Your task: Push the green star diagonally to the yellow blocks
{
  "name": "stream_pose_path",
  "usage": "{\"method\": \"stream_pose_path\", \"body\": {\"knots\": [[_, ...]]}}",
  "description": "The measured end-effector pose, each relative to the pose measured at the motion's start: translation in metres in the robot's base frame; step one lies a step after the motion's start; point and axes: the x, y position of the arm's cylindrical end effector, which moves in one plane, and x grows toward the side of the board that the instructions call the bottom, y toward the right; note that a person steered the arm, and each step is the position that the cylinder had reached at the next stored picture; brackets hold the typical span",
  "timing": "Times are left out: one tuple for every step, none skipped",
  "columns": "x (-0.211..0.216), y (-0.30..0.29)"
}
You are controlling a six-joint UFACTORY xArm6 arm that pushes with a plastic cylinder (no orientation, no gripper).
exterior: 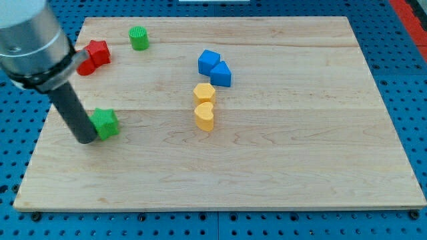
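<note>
Pale wooden table sits on a blue pegboard; you see no containers or writing. No pincer shows, only my tip touching the green star at its 9 o'clock. Yellow blocks lie well apart at the star's 3 o'clock, blue blocks beyond them.

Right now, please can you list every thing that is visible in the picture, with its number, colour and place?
green star: one, green, view's left, touching my tip
green cylinder: one, green, top left
red blocks: two, red, top left, touching each other
blue blocks: two, blue, upper middle, touching
yellow blocks: two, yellow, centre, touching, just below the blue ones
wooden board: one, light wood, under everything
my tip: one, dark rod, against the green star's left side
</note>
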Motion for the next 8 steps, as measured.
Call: {"method": "stream_pose_path", "body": {"knots": [[-0.037,0.049],[-0.056,0.123],[-0.089,0.081],[-0.055,0.07],[-0.054,0.004],[-0.072,-0.053],[-0.114,-0.018],[-0.14,0.036]]}}
